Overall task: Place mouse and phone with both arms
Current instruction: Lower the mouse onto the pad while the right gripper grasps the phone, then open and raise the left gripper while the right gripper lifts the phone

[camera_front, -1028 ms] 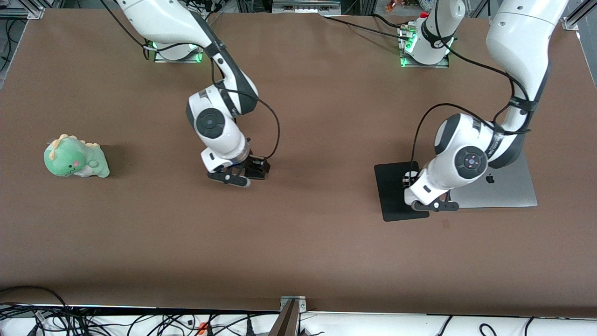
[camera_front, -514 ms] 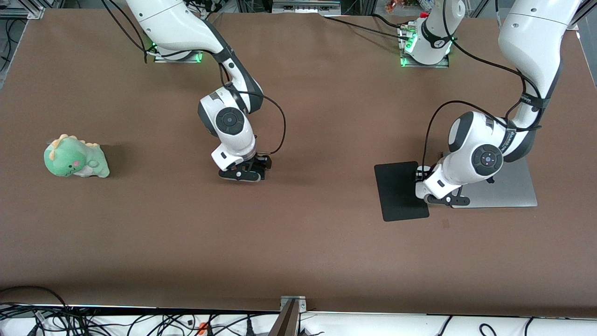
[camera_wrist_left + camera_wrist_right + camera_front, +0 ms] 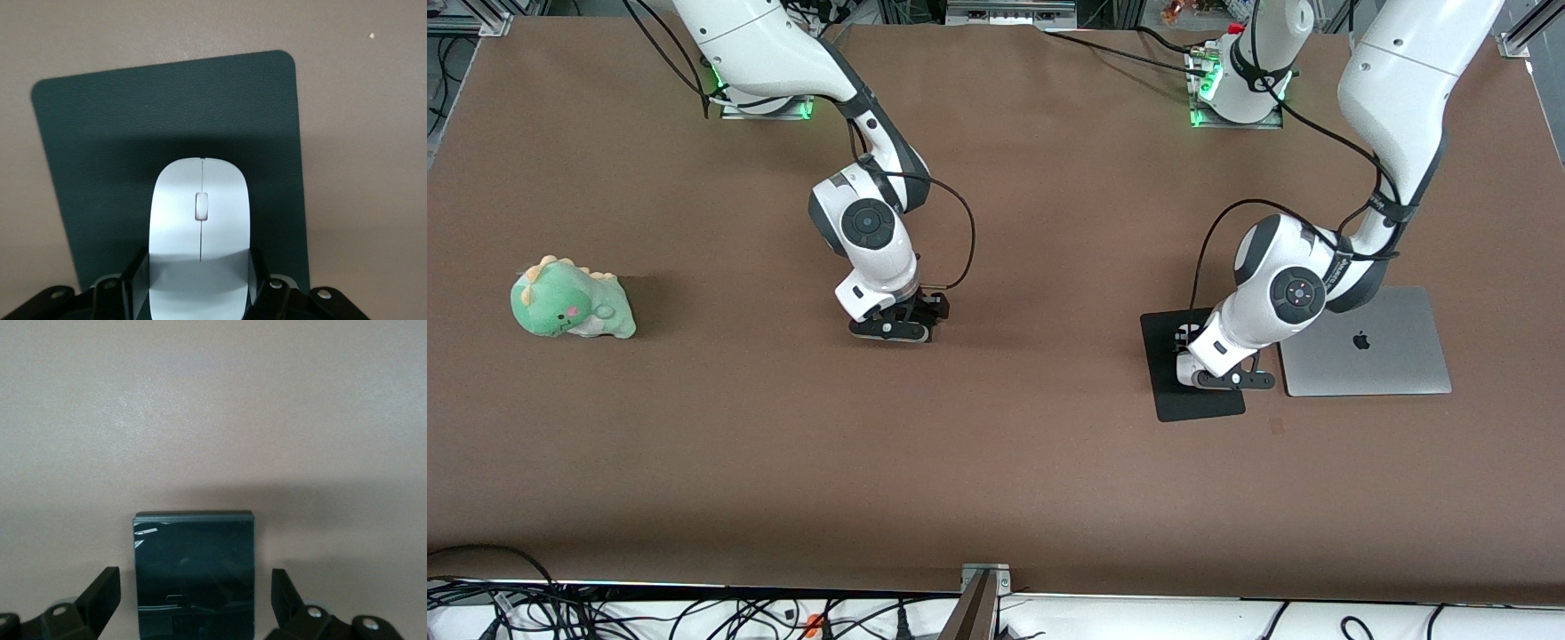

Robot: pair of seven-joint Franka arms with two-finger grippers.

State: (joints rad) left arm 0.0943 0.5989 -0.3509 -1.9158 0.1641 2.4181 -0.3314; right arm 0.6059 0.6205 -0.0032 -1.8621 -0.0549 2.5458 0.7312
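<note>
In the left wrist view my left gripper (image 3: 198, 268) is shut on the white mouse (image 3: 200, 213), a finger against each side, just over the black mouse pad (image 3: 100, 153). In the front view the left gripper (image 3: 1223, 380) is low over the mouse pad (image 3: 1169, 360), and the hand hides the mouse. In the right wrist view the black phone (image 3: 193, 543) lies flat on the brown table between the spread fingers of my right gripper (image 3: 193, 579), with a gap on each side. In the front view the right gripper (image 3: 891, 327) is down at mid-table, hiding the phone.
A closed silver laptop (image 3: 1365, 342) lies beside the mouse pad toward the left arm's end. A green dinosaur plush (image 3: 569, 304) sits toward the right arm's end. Cables hang along the table's near edge.
My left gripper swung from the mouse pad's edge toward the laptop, then back over the mouse pad. My right gripper shifted slightly toward the left arm's end and came down low over the table.
</note>
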